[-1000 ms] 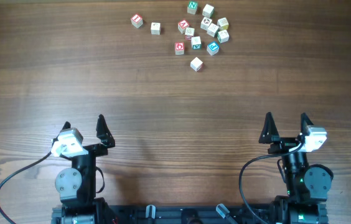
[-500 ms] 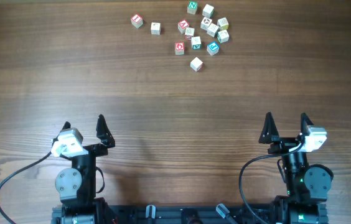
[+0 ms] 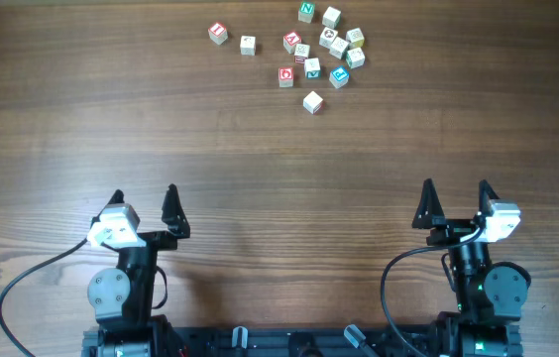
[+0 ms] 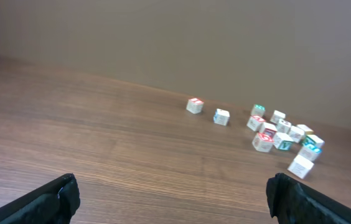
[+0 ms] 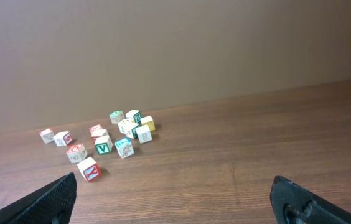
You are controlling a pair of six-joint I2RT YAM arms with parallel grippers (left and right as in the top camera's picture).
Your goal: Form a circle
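Observation:
Several small pale wooden letter cubes (image 3: 324, 50) lie in a loose scatter at the far middle of the table, and they make no circle. One white cube (image 3: 312, 102) sits nearest to me, apart from the rest. A red-faced cube (image 3: 218, 33) and a white one (image 3: 248, 45) lie off to the left. My left gripper (image 3: 143, 193) is open and empty near the front left. My right gripper (image 3: 456, 185) is open and empty near the front right. Both wrist views show the cubes far ahead, as a cluster (image 4: 281, 134) on the left wrist and a cluster (image 5: 110, 140) on the right.
Bare wooden table (image 3: 279, 159) lies between the grippers and the cubes. A plain wall (image 5: 175, 50) stands behind the table's far edge. Cables run from both arm bases at the front edge.
My left gripper has shifted slightly to the right. The right arm and the cubes have not moved.

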